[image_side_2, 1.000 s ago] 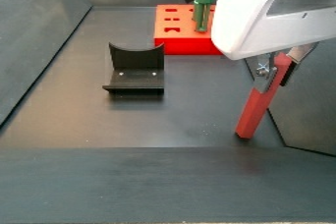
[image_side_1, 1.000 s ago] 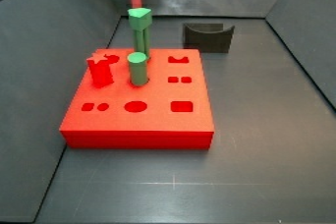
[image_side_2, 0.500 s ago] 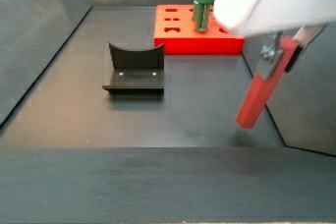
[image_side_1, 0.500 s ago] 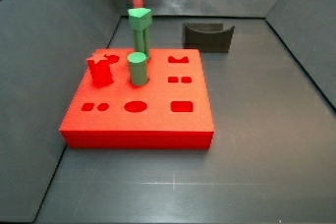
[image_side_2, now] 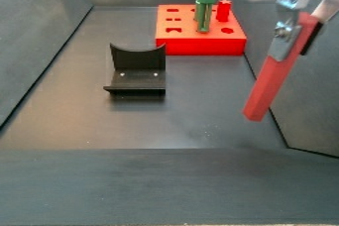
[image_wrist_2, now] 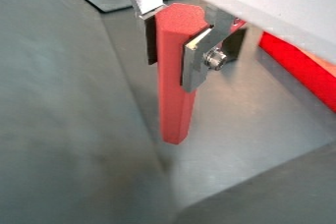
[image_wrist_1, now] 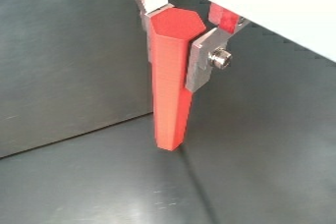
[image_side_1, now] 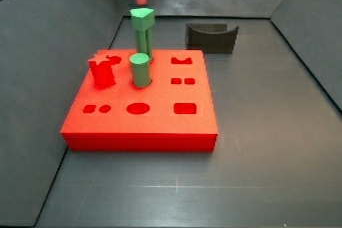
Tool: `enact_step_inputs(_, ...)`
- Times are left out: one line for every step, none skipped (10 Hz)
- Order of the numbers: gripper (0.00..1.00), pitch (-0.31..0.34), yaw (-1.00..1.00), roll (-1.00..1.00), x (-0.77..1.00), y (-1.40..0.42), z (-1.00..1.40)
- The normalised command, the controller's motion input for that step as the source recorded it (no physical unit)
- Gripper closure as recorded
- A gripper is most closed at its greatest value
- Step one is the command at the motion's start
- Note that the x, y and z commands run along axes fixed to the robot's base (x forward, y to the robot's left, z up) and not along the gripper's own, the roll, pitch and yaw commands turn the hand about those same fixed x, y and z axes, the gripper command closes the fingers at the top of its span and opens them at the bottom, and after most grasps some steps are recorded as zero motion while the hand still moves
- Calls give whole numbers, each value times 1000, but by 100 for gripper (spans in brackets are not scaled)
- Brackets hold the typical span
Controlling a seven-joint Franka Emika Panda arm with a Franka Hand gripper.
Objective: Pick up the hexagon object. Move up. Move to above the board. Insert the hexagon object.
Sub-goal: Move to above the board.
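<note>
Hand (image_side_2: 294,30) grips the red rod (image_side_2: 269,79) near its top, lower end clear of the floor (image_side_2: 172,121), well apart from the board (image_side_2: 199,38).

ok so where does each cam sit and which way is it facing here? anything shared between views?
Wrist view: on the arm's wrist, looking down the gripper at the held hexagon object; silver fingers show.
Wrist view: same mount, other angle, gripper and hexagon object.
Side view: in front of the board, facing the fixture; no robot body.
Side view: behind the fixture, facing the board; gripper shows.
All four share the hexagon object.
</note>
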Motion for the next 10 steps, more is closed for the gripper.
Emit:
enact_step_inputs(100, 95, -59, -30, 154, 589, 1000)
enact_step_inputs(100, 92, -55, -45, 126, 498, 1000)
enact_step_inputs(100, 85, -50, -46, 115, 439, 1000)
enact_step_inputs(100, 73, -37, -46, 65, 263, 806)
enact_step_inputs(100, 68, -33, -43, 28, 151, 638)
enact_step_inputs(100, 62, -31, -32, 1, 80, 477)
enact_step_inputs(100, 59, -28, -8, -13, 40, 274)
enact_step_inputs(100, 234, -1000, 17, 144, -1000, 92)
enact_step_inputs(100, 235, -1000, 25, 146, -1000, 86)
enact_step_inputs(100, 238, -1000, 52, 141, -1000, 90)
